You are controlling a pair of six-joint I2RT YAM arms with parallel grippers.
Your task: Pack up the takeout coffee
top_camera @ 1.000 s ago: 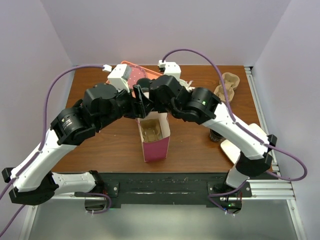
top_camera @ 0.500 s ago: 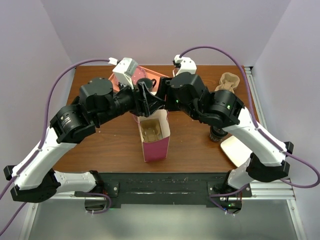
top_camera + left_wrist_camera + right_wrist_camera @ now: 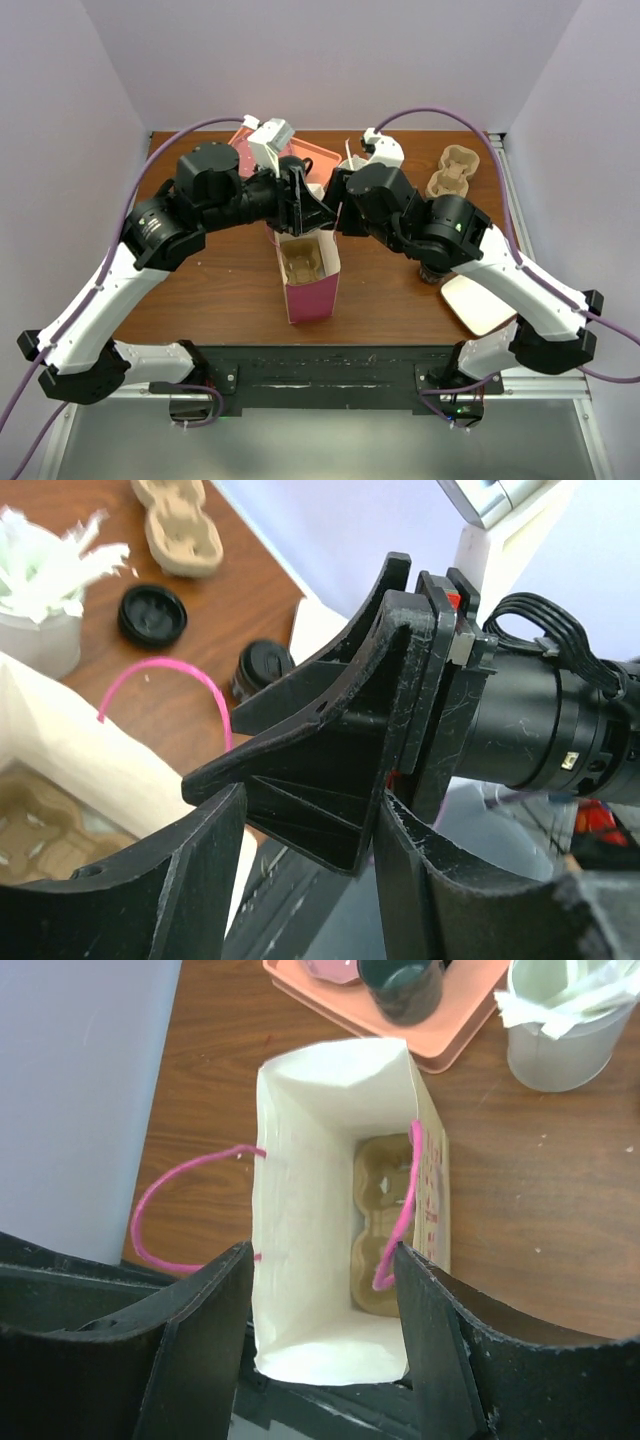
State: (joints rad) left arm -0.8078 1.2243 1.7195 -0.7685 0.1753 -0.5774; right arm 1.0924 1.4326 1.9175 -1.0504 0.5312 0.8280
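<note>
Brown table (image 3: 220, 280), pink bag (image 3: 312, 290) beneath left gripper (image 3: 300, 200) and right gripper (image 3: 322, 1260), both parted, empty, tray (image 3: 455, 1040) behind.

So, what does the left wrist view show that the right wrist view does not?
Only the left wrist view shows a loose lid, a lidded cup and a spare carrier. Only the right wrist view shows a pink tray with a dark mug on it. Both show the open bag, its pink handle, the carrier inside it and a clear cup of white paper.
</note>
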